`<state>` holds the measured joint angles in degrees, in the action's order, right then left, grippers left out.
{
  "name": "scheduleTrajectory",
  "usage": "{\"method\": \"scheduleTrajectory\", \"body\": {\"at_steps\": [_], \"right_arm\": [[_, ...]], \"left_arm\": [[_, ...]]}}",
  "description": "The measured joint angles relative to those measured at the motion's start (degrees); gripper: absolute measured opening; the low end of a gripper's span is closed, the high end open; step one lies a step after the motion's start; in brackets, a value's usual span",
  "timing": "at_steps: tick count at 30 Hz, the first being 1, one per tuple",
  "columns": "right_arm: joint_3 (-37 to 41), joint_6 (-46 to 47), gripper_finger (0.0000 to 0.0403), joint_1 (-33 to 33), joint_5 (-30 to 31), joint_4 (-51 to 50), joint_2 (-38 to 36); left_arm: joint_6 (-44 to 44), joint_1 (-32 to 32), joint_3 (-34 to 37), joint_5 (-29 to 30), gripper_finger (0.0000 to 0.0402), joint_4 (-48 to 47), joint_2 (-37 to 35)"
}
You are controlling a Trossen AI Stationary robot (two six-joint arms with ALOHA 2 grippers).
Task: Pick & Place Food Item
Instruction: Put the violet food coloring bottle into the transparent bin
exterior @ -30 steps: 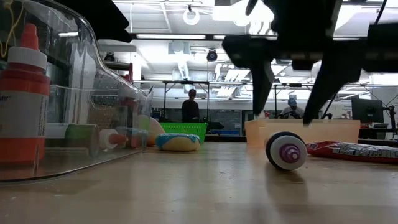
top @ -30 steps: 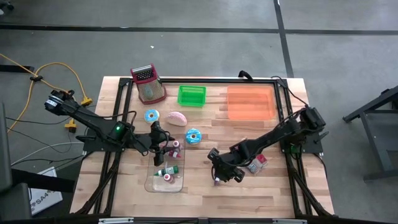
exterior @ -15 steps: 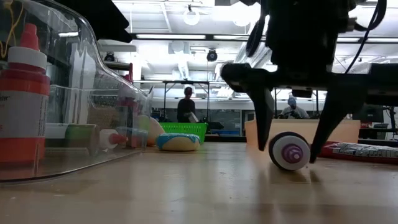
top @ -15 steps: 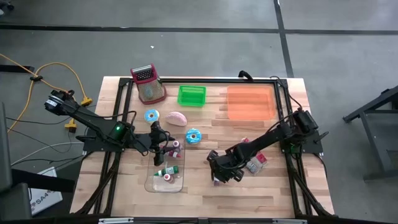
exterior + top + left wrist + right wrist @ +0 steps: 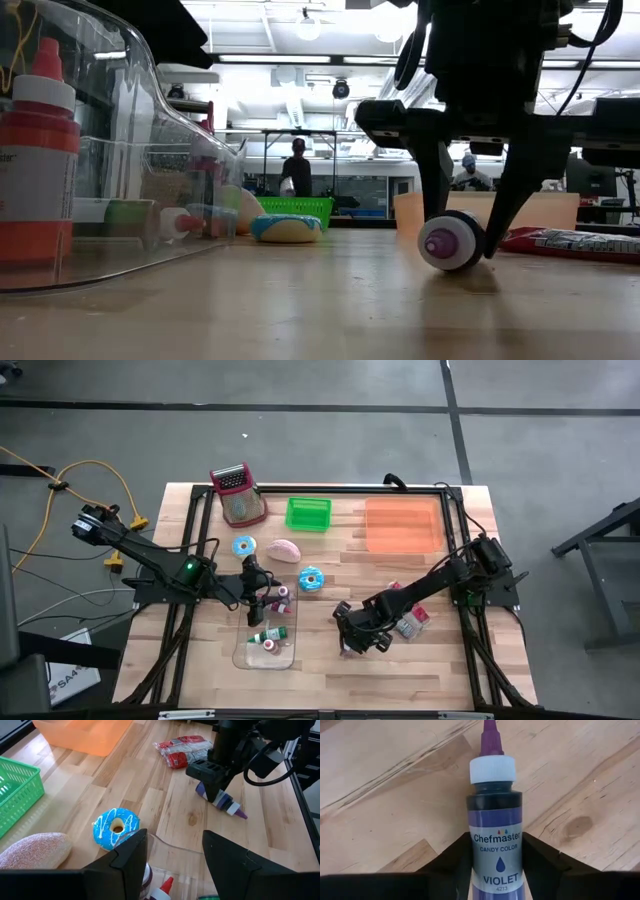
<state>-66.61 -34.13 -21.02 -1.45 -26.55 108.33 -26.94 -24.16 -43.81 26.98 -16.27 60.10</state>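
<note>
A violet candy-colour bottle [image 5: 495, 835] with a white cap and purple tip lies on its side on the wooden table [image 5: 400, 680], near the front middle. My right gripper [image 5: 462, 235] stands over it, shut on it; in the high view the right gripper [image 5: 352, 642] covers most of the bottle. My left gripper [image 5: 175, 865] hangs open with nothing between its fingers. It is above the far end of a clear tray [image 5: 268, 652] with several small bottles in it. My right gripper pinches the bottle's labelled body [image 5: 496, 851], below the cap, between its two fingers [image 5: 455, 862], one on each long side. The fingers come steeply from above and lie across the bottle. The bottle lies on the table, its tip pointing away from the wrist.
A red snack packet [image 5: 410, 622] lies just right of the bottle. One blue donut [image 5: 311, 579] sits mid-table; another blue donut [image 5: 243, 546] and a pink bread [image 5: 285, 550] lie farther back. A green basket [image 5: 308, 513], an orange tray [image 5: 403, 525] and a red-topped grater [image 5: 238, 495] stand along the far edge.
My right gripper has come down over the violet bottle and shut, its fingers closing from well apart onto the bottle's sides. The bottle has shifted and turned slightly on the table.
</note>
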Motion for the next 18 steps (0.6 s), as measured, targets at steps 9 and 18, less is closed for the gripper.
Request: {"method": "scheduleTrajectory", "body": {"at_steps": [9,18], "right_arm": [[0.00,1.24,0.0144,0.00,0.01,0.28,-0.35],[-0.11,11.10,0.0143,0.17,0.79,8.48,-1.47]], "left_arm": [[0.00,0.00,0.00,0.02,0.0185,0.01,0.00],[0.00,0.00,0.00,0.04,0.0185,0.06,0.00]]}}
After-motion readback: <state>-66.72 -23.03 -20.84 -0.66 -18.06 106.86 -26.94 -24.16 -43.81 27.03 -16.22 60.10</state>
